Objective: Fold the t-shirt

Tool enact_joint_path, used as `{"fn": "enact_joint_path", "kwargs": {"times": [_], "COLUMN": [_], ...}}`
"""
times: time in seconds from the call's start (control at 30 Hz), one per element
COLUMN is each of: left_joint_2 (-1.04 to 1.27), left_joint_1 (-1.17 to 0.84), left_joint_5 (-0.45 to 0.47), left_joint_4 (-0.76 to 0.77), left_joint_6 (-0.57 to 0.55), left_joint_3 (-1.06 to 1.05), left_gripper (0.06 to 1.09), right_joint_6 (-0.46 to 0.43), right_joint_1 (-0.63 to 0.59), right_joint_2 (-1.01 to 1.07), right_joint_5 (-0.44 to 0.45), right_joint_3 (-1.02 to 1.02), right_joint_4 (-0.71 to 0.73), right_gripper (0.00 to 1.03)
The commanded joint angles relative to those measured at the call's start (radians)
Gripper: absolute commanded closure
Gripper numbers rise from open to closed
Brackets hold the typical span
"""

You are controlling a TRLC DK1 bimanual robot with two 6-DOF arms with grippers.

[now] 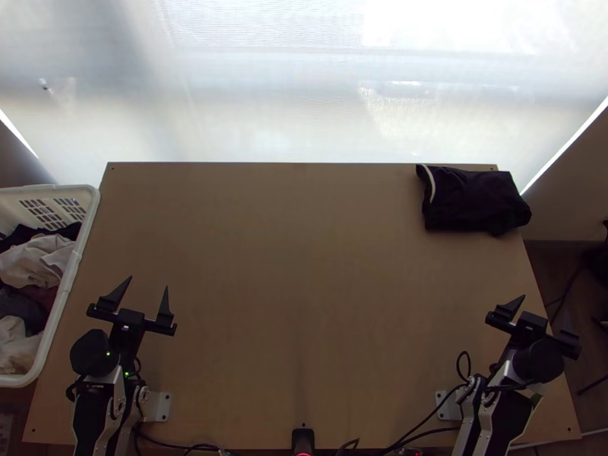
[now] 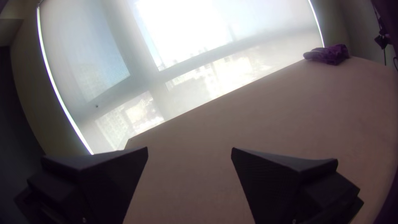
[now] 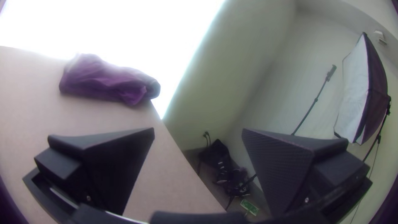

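With the tabletop read as a clock face, twelve at the window side, a white plastic basket (image 1: pixel 59 327) stands at nine o'clock, along the side of the table (image 1: pixel 304 365). It holds a loose heap of clothes: a dark piece (image 1: pixel 67 230) towards its twelve o'clock end, a beige piece (image 1: pixel 36 260) next to that, a reddish-brown one (image 1: pixel 43 295) and a dark grey one (image 1: pixel 20 310) about the middle, and a pale one (image 1: pixel 17 349) towards six o'clock. The t-shirt (image 1: pixel 471 201), dark with a white trim, lies folded into a compact, slightly rumpled bundle at two o'clock, on the far corner of the table, its trim on the bundle's nine o'clock side. How many times it is folded I can't tell. The left gripper (image 1: pixel 147 283) is over the table at nine o'clock, just inside from the basket, its jaws wide apart; from there the t-shirt lies well away, between two and three o'clock. The right gripper (image 1: pixel 545 310) is at three o'clock, by the table's side edge, its jaws also wide apart; the t-shirt is nearer to this one, at its eleven o'clock, and touches neither.
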Motion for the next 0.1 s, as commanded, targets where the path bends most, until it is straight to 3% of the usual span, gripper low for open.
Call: {"fn": "enact_joint_path", "kwargs": {"times": [0.0,0.07], "left_joint_2": [0.001,0.001], "left_joint_1": [0.0,0.0], "left_joint_5": [0.002,0.002], "left_joint_4": [0.0,0.0], "left_joint_6": [0.0,0.0], "left_joint_3": [0.0,0.0], "left_gripper": [0.11,0.11], "right_joint_6": [0.0,0.0], "right_joint_1": [0.0,0.0], "right_joint_2": [0.0,0.0], "right_joint_5": [0.0,0.0], "right_joint_3": [0.0,0.0], "right_joint_4": [0.0,0.0], "right_gripper": [0.05,0.05]}}
